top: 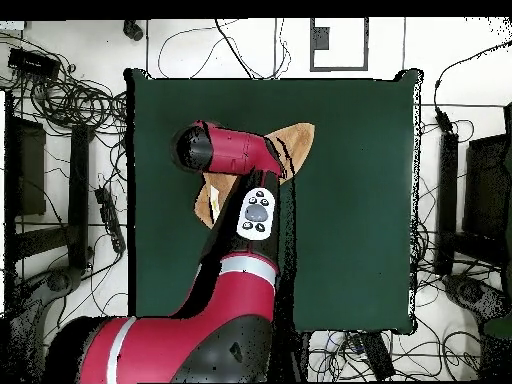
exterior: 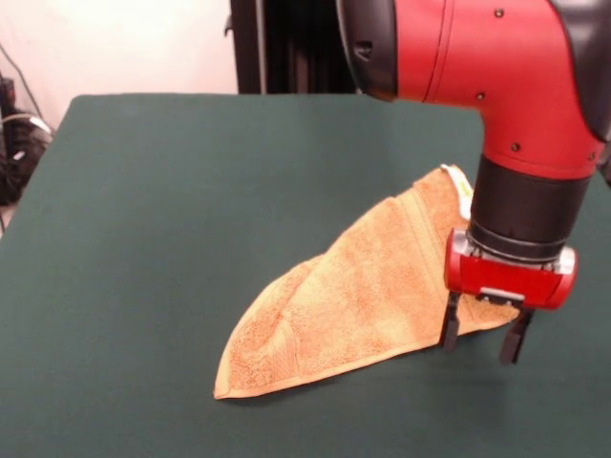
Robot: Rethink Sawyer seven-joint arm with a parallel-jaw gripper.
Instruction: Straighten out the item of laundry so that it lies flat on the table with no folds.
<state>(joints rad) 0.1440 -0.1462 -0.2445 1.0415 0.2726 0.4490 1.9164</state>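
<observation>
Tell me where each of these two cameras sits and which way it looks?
Front view: sits across the table, facing the robot; it shows the folded towel, the red arm's wrist coming down from above, and the gripper, its fingers apart at the towel's edge.
Overhead view: sits above the table, looking straight down; the arm reaches up from the base at the bottom, covering most of the towel.
Shared: table, towel and arm, turned half round between views.

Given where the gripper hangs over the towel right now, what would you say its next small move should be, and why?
Probably a short descent to pinch the towel's near corner. The towel lies folded into a triangle on the table, and the gripper hangs open right at that corner, so grasping the top layer there looks like the way to pull the fold open.
</observation>
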